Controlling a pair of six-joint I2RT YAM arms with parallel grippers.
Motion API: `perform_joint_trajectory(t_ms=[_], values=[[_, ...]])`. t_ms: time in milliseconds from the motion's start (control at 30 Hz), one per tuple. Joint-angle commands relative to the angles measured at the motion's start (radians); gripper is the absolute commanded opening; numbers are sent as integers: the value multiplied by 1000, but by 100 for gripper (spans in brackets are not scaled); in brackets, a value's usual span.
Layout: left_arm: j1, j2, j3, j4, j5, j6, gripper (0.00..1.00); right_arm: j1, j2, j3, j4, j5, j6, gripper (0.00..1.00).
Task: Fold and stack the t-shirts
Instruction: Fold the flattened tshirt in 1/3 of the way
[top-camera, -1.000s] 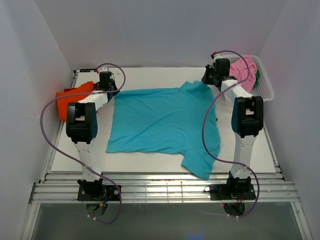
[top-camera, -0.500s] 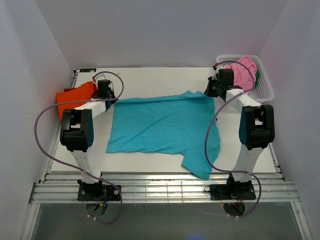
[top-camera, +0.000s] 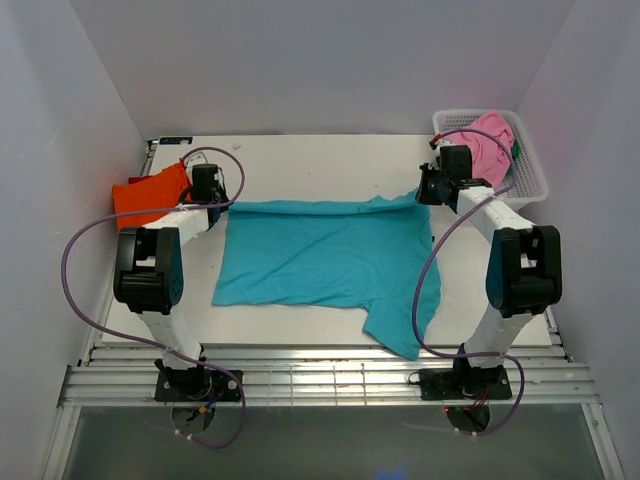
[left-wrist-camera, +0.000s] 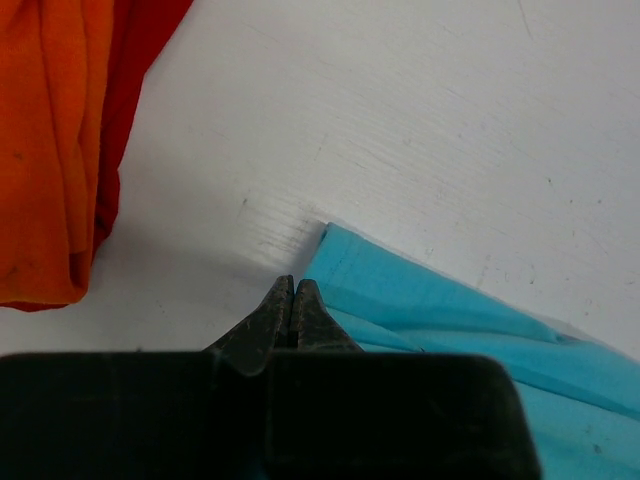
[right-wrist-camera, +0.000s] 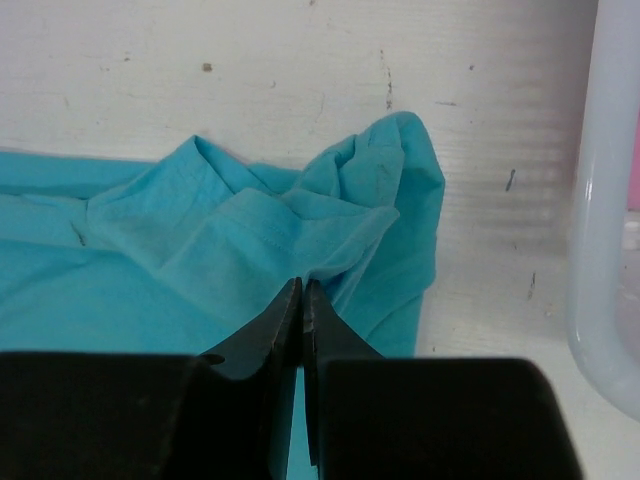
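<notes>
A teal t-shirt lies spread on the white table, its far edge doubled over toward the front. My left gripper is shut at the shirt's far left corner. My right gripper is shut on bunched teal cloth at the far right corner, by the sleeve. An orange t-shirt lies crumpled at the far left and shows in the left wrist view. A pink t-shirt with a bit of green lies in the basket.
The white lattice basket stands at the far right corner; its rim is close to my right gripper. Grey walls enclose the table on three sides. One teal sleeve reaches toward the table's front edge.
Both grippers have moved toward the front, drawing the teal shirt's far edge with them. That edge now lies folded over the shirt's body.
</notes>
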Motion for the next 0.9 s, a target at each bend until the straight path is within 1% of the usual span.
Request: perform_joint_trajectory(t_ms=[0,133,200,400,667,867], values=[[-4,-69,-20,-3,-28,-8,0,7,-60,-26,-61,48,-21,8],[-3,-61,-12,-45,-37,-8,0,12,-69,-42,-107,60,-20,8],[-4,-61,-18,-52,-37,-11,0,16,-69,-49,-136,100,-20,8],[-3,-84,-54,-55,-44,-24,0,35,-94,-95,-169,157,-12,8],[-3,-76,-81,-66,-60,-30,0,58,-106,-117,-236,237,-4,8],[-3,-102,-123,-46,-74,-40,0,68,-143,-154,-253,252,11,8]])
